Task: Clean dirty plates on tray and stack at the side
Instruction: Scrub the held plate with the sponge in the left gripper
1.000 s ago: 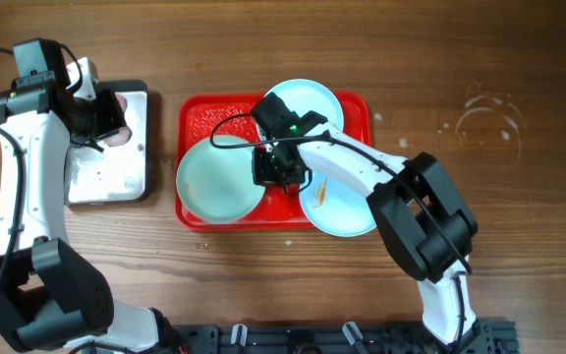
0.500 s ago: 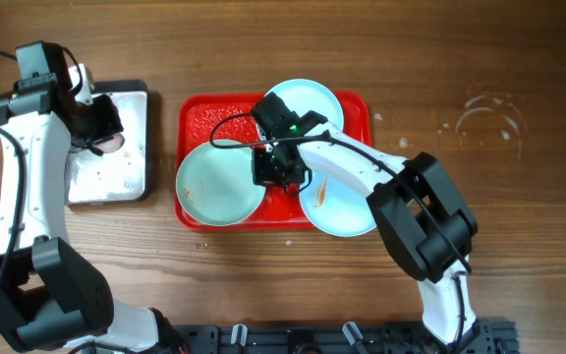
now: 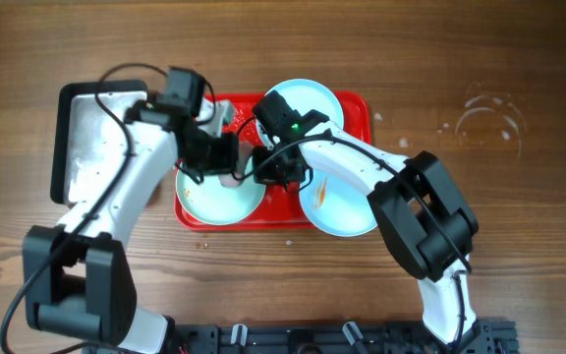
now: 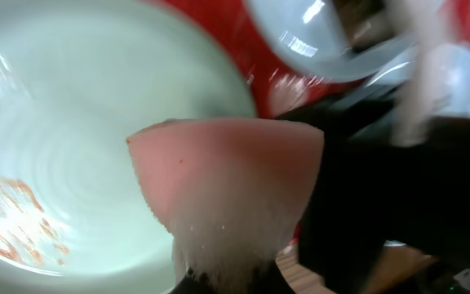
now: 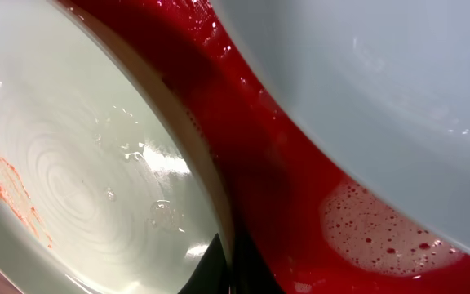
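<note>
- My left gripper (image 3: 224, 165) is pinching a pink sponge (image 4: 227, 188). On the left wrist feed the sponge narrows where the jaws squeeze it and widens away from them.
- The sponge hangs over the left plate (image 3: 214, 187), close to that plate's right-hand rim. I can't tell from here whether it touches the surface.
- My right gripper (image 3: 279, 173) sits at the same rim, just beside the sponge. On the right wrist feed its dark fingers look drawn together on the plate's edge, so I read it as clamped on the rim.
- The left plate lies in the tray's near-left corner. It has an orange smear (image 5: 6, 192) toward its left side and water beads near the middle.
- The far plate (image 3: 312, 98) rests at the tray's far edge.
- The right plate (image 3: 342, 206) overhangs the tray's near-right corner toward the counter's near edge. It carries an orange streak (image 3: 320, 187).
- The tray (image 3: 202, 116), red and wet, sits around the middle of the counter (image 3: 519, 246). A patch of suds (image 5: 374, 229) lies on its floor.
- A metal pan (image 3: 91, 147) lies beside the tray toward the counter's left edge, not touching it.
- Wet rings (image 3: 484, 123) mark the wood toward the far-right corner.
</note>
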Robot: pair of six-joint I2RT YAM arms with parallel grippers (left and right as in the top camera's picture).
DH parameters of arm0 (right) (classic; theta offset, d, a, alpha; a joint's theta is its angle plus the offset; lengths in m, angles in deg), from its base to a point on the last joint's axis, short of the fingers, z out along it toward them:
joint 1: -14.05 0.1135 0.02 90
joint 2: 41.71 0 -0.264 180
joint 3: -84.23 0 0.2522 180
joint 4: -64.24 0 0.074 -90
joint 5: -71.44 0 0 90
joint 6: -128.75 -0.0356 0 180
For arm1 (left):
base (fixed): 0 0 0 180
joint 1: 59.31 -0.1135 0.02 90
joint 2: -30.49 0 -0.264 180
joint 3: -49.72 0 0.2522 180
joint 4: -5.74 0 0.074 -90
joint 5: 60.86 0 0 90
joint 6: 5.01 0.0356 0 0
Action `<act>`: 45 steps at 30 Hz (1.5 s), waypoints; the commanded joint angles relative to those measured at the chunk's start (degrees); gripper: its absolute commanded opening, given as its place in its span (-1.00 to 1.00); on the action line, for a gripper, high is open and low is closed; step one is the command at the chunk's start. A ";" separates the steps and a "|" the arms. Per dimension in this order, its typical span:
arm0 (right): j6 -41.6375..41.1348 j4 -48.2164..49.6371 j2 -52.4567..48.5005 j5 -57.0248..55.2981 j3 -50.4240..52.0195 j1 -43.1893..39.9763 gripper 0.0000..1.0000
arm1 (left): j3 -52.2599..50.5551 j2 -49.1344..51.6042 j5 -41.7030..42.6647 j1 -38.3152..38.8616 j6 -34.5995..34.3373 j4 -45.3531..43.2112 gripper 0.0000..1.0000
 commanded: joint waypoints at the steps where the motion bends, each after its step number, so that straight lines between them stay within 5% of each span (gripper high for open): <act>1: 1.09 0.57 -2.23 1.03 -0.24 -0.57 -0.91 | -6.25 -0.57 -5.90 2.82 -10.36 -4.72 -0.92; 7: 1.31 1.62 -2.23 1.01 -0.24 -0.85 -0.91 | -10.32 -0.57 -17.62 7.30 -17.97 -8.76 -0.92; 17: 2.49 1.64 -2.23 1.40 -0.24 -0.85 -0.91 | -5.03 -12.52 -12.87 1.55 -19.32 -8.61 -0.92; 25: 2.60 1.49 -2.23 1.62 -0.24 -0.90 -0.91 | -5.60 -11.93 -25.38 1.57 -24.52 -3.02 -0.92; 31: 3.04 1.51 -2.23 1.86 -0.24 -0.90 -0.91 | -5.60 -9.94 -25.73 1.70 -28.33 -2.58 -0.92; 45: 3.87 1.92 -2.23 2.25 -0.24 -0.90 -0.91 | -9.46 -2.25 -22.84 4.48 -22.01 -4.68 -0.92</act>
